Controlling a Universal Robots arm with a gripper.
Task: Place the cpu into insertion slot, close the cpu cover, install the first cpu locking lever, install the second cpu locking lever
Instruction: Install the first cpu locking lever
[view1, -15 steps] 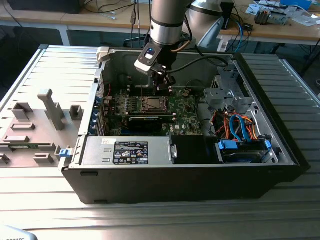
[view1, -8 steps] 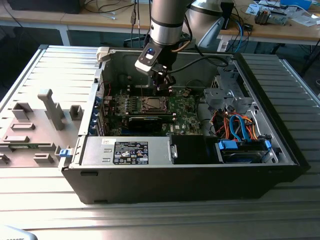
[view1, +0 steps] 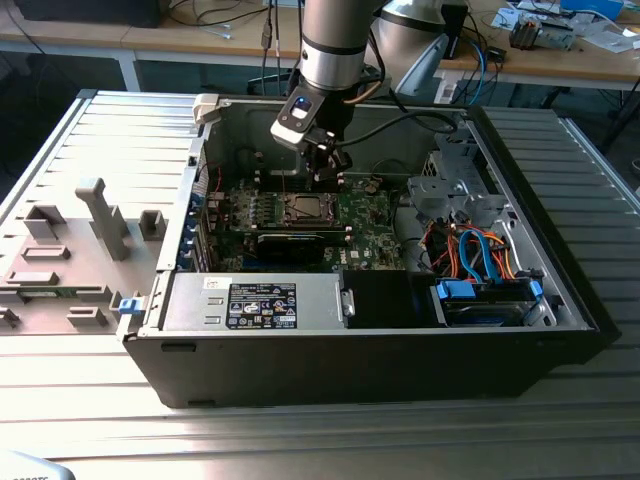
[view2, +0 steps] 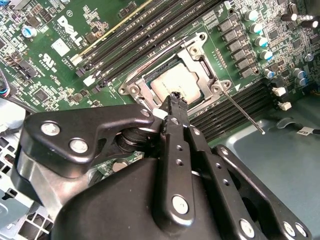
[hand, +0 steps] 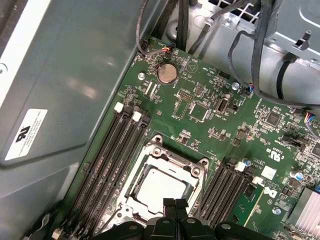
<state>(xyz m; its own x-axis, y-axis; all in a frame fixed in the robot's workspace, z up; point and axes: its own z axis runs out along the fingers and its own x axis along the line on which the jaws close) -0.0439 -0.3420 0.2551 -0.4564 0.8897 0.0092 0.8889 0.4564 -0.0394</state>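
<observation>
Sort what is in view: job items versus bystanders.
Job: silvery square cpu chip, silvery metal cover frame, thin metal locking lever, black hand.
Bystanders: round silver coin battery, long black memory slots, blue and orange cables, grey plastic fixture.

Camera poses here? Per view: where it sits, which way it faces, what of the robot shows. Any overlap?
Exterior view: off the arm, above the open computer case, looking down into it; shows the arm and gripper.
First wrist view: on the wrist, facing down at the motherboard; gripper fingertips show.
Second wrist view: on the wrist, facing the same board past the gripper's black linkage.
Shared: both wrist views show the shut gripper near the cpu, framed by the cpu cover.
</observation>
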